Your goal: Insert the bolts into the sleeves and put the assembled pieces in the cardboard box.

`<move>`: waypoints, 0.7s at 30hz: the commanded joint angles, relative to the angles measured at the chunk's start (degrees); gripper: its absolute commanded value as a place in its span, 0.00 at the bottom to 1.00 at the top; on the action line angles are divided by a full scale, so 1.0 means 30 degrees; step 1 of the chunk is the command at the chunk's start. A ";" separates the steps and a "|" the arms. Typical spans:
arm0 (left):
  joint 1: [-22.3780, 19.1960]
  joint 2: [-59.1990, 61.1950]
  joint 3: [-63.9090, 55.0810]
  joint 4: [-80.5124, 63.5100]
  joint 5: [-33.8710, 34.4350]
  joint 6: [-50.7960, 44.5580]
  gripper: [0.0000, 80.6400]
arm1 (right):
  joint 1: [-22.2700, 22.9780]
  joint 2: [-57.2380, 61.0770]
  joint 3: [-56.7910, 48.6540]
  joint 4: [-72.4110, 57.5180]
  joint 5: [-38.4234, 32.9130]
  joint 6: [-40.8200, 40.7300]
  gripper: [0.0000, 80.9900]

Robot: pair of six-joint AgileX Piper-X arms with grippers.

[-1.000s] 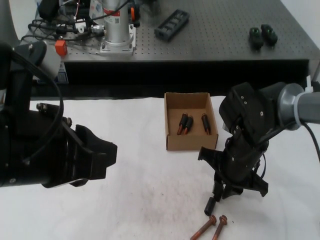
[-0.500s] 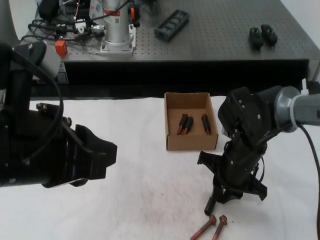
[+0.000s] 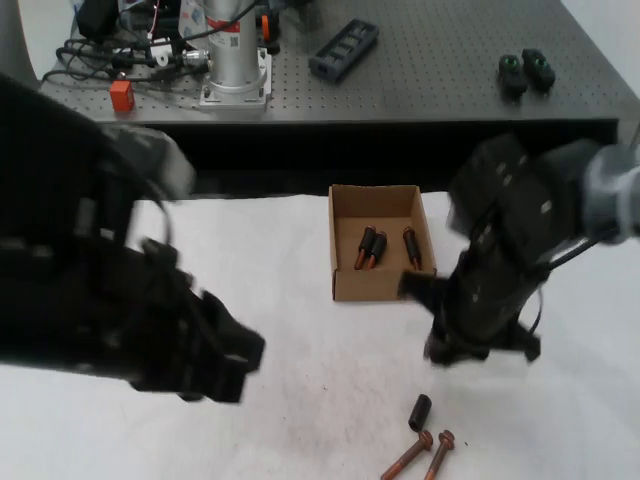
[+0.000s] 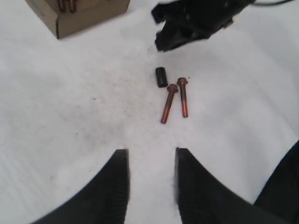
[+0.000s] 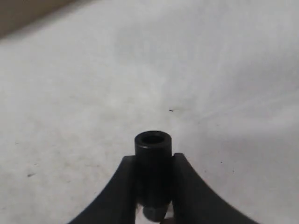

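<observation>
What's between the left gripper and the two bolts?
Only bare white cloth lies between the left gripper and the bolts, as the left wrist view shows.

Matt black, smooth-walled sleeve (image 5: 152, 154) on cloth below right gripper (image 5: 153, 163). Ahead of left gripper (image 4: 152, 152): bolts (image 4: 168, 103) of coppery metal, dull sheen, on white napped cloth (image 4: 70, 116), faintly soiled. Farther ahead, cardboard box (image 3: 380, 285), brown, matt.

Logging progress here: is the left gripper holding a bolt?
No, the left gripper is open and empty, and both bolts lie on the white cloth ahead of it.
</observation>
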 commanded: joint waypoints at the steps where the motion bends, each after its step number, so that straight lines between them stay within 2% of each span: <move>1: -0.0545 0.2049 -0.0557 0.0037 -0.0534 0.2810 0.30 | 0.0000 -0.1884 -0.0062 0.0335 0.0007 -0.0797 0.00; 4: -0.1519 0.4541 -0.1515 -0.0045 -0.1702 0.4200 0.30 | 0.0000 -0.3475 -0.0062 0.0584 0.0054 -0.0788 0.00; 8: -0.3099 0.7983 -0.3432 -0.0131 -0.1711 0.4337 0.32 | -0.0126 -0.5060 -0.0062 0.0579 0.0555 -0.1352 0.00; 13: -0.5062 1.1578 -0.6854 -0.0750 -0.3224 0.4337 0.37 | -0.0386 -0.5913 -0.0062 0.0579 0.0523 -0.1643 0.00; 21: -0.6454 1.5806 -1.0736 -0.0333 -0.4277 0.4337 0.38 | -0.0550 -0.5985 -0.0062 0.0328 0.0229 -0.1567 0.00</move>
